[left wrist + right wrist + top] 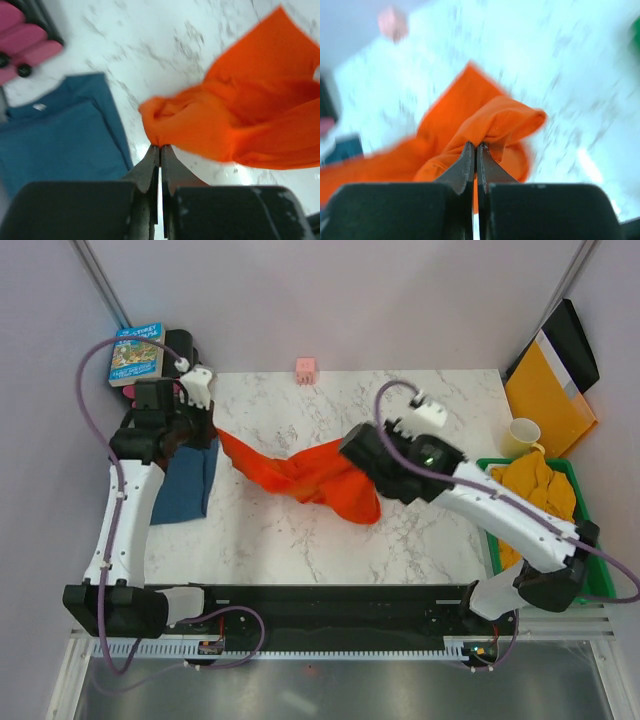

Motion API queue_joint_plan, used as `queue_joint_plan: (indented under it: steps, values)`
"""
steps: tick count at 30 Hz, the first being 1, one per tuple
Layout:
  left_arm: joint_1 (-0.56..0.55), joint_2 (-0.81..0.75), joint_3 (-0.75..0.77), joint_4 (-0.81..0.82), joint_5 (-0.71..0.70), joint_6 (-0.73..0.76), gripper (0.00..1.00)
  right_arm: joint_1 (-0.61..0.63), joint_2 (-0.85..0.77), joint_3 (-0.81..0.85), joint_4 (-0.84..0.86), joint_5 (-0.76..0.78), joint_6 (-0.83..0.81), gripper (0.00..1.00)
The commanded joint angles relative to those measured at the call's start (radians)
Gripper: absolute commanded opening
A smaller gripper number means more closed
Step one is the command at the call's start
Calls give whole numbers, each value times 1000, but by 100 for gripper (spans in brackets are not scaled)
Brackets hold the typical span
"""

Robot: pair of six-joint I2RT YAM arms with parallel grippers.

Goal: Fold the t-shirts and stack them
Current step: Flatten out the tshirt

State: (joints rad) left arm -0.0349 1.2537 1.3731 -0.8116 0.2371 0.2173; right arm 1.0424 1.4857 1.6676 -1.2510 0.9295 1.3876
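An orange-red t-shirt point(310, 478) hangs bunched between both arms over the middle of the marble table. My left gripper point(160, 146) is shut on one end of the orange-red t-shirt point(240, 125), at the left above the table. My right gripper point(475, 145) is shut on a fold of the same t-shirt point(490, 125) at its right end. A dark teal-blue t-shirt point(188, 483) lies folded flat at the table's left edge, partly under the left arm, and shows as blue cloth point(55, 140) in the left wrist view. A mustard-yellow t-shirt point(535, 485) lies crumpled in the green bin.
A green bin point(578, 495) stands at the right edge, with a pale cup point(523, 433) and a yellow-orange folder point(548, 390) behind it. A small pink block point(306, 367) sits at the back edge. A book point(137, 352) lies at the back left.
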Motion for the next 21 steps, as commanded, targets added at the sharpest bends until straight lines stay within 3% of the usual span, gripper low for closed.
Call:
queue_joint_plan:
  steps: [1, 2, 4, 6, 21]
  values:
    - [140, 3, 239, -32, 60, -65, 2, -264, -116, 272, -68, 227, -447, 0]
    - [170, 19, 280, -49, 80, -71, 2, -313, -125, 309, -41, 203, -605, 0]
    - [254, 38, 398, -67, 102, -79, 2, -416, -148, 371, 74, 169, -753, 0]
    - [283, 55, 495, -104, 120, -70, 2, -444, -142, 415, 119, 126, -866, 0]
    - [294, -79, 655, -159, 119, -111, 2, -447, -139, 474, 268, -184, -1078, 0]
